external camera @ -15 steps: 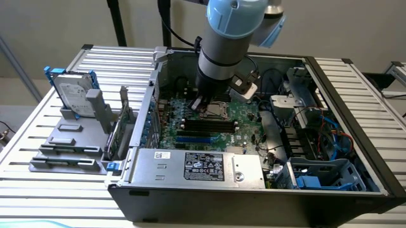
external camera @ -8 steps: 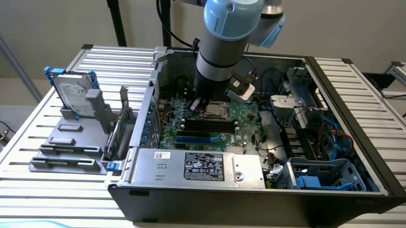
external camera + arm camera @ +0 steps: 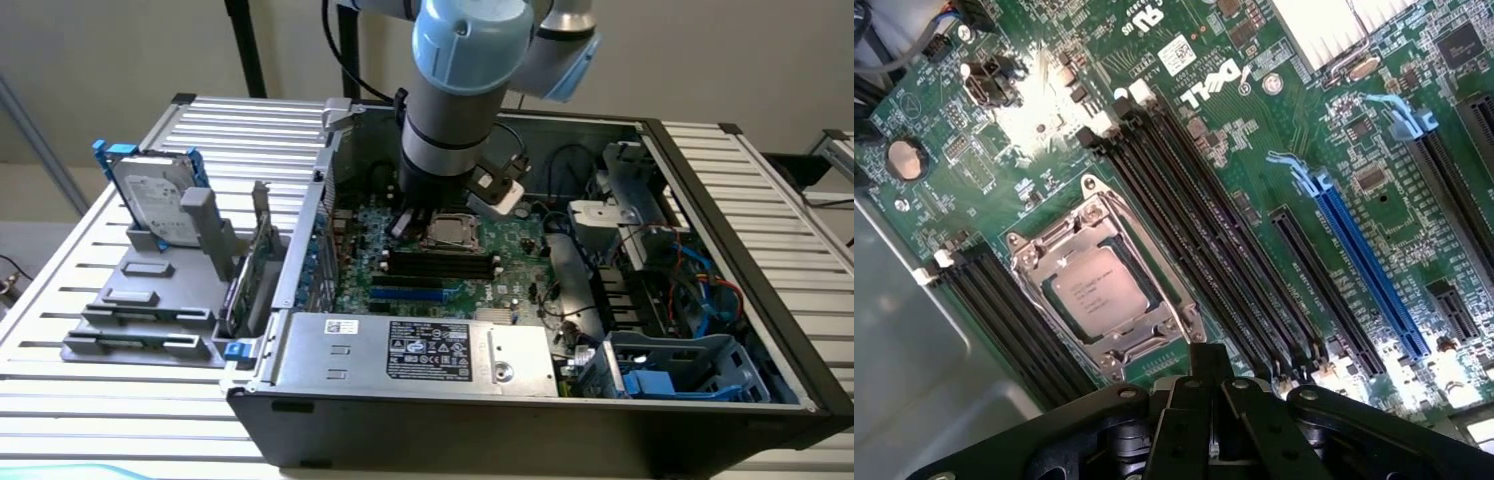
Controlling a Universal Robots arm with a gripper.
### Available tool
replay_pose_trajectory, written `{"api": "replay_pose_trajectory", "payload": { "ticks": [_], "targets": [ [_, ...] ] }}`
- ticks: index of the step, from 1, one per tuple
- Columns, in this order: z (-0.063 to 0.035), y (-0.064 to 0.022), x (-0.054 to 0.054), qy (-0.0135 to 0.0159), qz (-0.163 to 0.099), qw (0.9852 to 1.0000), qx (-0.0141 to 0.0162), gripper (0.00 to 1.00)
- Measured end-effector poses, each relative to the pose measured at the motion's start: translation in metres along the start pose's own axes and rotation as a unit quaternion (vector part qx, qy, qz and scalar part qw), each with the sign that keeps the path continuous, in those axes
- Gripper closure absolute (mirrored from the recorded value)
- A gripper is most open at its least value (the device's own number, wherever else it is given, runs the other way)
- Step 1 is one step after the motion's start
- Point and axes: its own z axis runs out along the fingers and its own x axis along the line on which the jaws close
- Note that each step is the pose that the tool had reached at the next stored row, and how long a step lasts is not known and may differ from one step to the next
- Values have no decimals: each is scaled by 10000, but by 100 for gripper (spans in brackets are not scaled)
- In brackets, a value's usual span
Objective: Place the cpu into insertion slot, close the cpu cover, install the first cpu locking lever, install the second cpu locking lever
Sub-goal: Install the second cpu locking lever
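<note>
The cpu [image 3: 1099, 290] lies silvery face up inside the insertion slot [image 3: 1145, 276] on the green motherboard [image 3: 1254, 140]. The cpu cover [image 3: 1044, 255], a thin silvery frame, lies flat around the chip. My gripper [image 3: 1210, 358] hovers just beside one corner of the socket, apart from it, fingers shut with nothing between them. In the exterior view the arm reaches down into the open computer case, with the gripper [image 3: 418, 226] right beside the socket and cpu [image 3: 451, 231].
Long black memory slots [image 3: 1184, 220] flank the socket on both sides. A blue expansion slot [image 3: 1364, 260] lies further off. In the exterior view, the power supply [image 3: 420, 350] fills the case front, cables and a drive cage [image 3: 674, 365] sit at the exterior view's right, a hard drive [image 3: 154, 195] rests outside.
</note>
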Motion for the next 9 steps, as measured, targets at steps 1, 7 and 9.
{"api": "replay_pose_trajectory", "payload": {
  "ticks": [1, 7, 9],
  "targets": [
    [14, -10, -2, 1, 0, 10000, -1, 89],
    [98, -20, -7, 5, -3, 10000, -7, 89],
    [128, -21, -9, 6, -4, 10000, -9, 89]
  ]
}}
